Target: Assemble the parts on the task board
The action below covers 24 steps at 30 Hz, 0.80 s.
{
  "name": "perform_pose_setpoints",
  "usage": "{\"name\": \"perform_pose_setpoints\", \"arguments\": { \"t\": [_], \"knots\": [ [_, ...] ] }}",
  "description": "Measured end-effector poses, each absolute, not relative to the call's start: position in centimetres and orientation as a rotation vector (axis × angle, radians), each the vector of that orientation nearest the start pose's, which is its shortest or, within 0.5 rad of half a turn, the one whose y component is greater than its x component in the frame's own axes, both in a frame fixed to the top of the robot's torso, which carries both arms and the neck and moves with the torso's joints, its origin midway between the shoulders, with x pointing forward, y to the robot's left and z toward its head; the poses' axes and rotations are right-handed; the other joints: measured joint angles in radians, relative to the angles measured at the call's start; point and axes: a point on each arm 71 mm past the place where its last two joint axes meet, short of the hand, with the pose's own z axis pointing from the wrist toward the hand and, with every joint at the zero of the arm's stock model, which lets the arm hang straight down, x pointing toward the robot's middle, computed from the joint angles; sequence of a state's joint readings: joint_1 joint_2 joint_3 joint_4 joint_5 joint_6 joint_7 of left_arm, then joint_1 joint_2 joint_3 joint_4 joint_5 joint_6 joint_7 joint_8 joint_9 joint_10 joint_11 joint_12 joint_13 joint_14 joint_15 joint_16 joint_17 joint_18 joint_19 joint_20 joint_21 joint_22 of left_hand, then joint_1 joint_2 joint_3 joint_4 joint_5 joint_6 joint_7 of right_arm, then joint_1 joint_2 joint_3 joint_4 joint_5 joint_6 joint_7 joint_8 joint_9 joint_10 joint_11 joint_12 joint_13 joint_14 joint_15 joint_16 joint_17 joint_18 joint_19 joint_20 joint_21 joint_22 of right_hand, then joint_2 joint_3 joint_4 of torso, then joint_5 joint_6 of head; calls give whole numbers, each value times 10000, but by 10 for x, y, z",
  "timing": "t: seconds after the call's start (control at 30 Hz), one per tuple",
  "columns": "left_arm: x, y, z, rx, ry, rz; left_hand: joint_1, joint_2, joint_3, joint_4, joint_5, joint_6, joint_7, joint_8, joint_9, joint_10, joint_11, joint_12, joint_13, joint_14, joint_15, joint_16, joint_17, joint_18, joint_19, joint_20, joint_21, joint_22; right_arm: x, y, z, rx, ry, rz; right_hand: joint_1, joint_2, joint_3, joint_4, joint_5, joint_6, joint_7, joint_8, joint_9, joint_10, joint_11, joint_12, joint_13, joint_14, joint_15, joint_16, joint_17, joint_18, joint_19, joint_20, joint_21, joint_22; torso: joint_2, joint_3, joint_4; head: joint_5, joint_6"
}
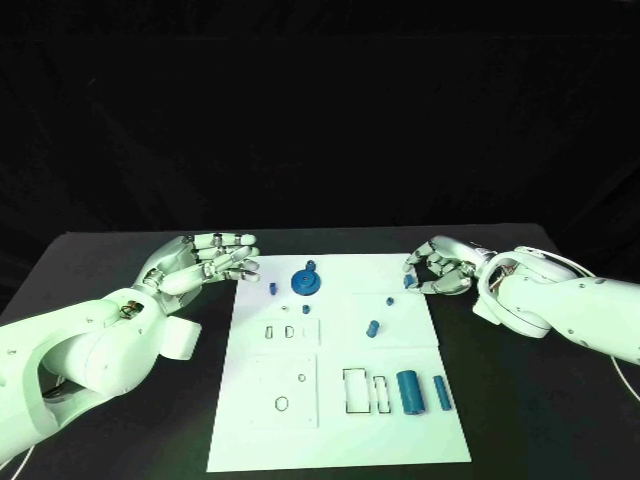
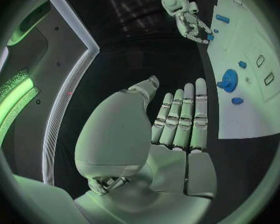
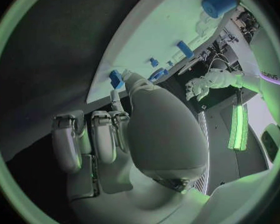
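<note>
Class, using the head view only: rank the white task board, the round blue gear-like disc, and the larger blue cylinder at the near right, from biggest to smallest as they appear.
1. White rectangular task board, by far the largest.
2. and 3. Round blue gear-like disc and larger blue cylinder: they look much alike, and the cylinder lies nearer the camera, so no sure order.

The white task board (image 1: 335, 430) lies flat, with a round blue gear-like part (image 1: 307, 280) near its far edge, small blue pegs (image 1: 372, 326) around its middle, and two blue cylinders (image 1: 408, 392) lying near its right edge.
</note>
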<state>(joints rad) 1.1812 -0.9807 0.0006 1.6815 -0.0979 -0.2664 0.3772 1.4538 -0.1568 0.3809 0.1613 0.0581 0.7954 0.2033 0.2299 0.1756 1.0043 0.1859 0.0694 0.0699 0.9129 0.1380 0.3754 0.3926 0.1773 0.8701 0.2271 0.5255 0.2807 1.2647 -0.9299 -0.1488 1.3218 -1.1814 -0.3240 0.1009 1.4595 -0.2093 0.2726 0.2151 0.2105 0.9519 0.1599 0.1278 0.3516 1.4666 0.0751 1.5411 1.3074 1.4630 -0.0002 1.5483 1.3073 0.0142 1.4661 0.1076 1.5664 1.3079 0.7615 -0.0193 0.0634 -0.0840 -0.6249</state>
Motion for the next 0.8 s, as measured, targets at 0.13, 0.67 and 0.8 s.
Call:
{"name": "perform_pose_setpoints", "arguments": {
  "t": [0.13, 0.67, 0.8],
  "knots": [
    [459, 225, -158, -10058, 14560, -16024, 0, 0, 0, 0, 0, 0, 0, 0, 0, 0, 0, 0, 0, 0, 0, 0, -1, 1, 0, 0, 0, 0, 510, -308, -197, 685, 17001, 6109, 8, 96, 107, 25, -39, 97, -30, 37, 12, 0, 0, 0, 0, 0, 0, 38, 3, 1, 0, 0, 0, 0, -4, -3, 0, -2, -9],
    [459, 226, -158, -10069, 14575, -15993, 0, 0, 0, 0, 0, 0, 0, 0, 0, 0, 0, 0, 0, 0, -1, 0, -3, 0, 0, 0, 0, -2, 512, -308, -198, 712, 17095, 5969, 8, 95, 161, 27, -38, 96, -30, 37, 11, 0, 0, 0, -1, 0, 0, 38, 7, 1, 0, 0, 0, -2, -9, 2, 2, 10, -11],
    [459, 226, -158, -10072, 14584, -15990, 0, 0, 29, -29, 0, 0, 0, 0, 0, -37, 37, 0, 0, 1, -1, 0, 14, 0, 0, 0, 49, 16, 512, -307, -199, 710, 17136, 5939, 8, 95, 189, 55, -38, 96, -30, 37, 11, 0, 0, 38, -1, 0, 0, 38, 6, 1, 0, 0, 0, -3, -9, 5, -3, 27, -11]
  ]
}}
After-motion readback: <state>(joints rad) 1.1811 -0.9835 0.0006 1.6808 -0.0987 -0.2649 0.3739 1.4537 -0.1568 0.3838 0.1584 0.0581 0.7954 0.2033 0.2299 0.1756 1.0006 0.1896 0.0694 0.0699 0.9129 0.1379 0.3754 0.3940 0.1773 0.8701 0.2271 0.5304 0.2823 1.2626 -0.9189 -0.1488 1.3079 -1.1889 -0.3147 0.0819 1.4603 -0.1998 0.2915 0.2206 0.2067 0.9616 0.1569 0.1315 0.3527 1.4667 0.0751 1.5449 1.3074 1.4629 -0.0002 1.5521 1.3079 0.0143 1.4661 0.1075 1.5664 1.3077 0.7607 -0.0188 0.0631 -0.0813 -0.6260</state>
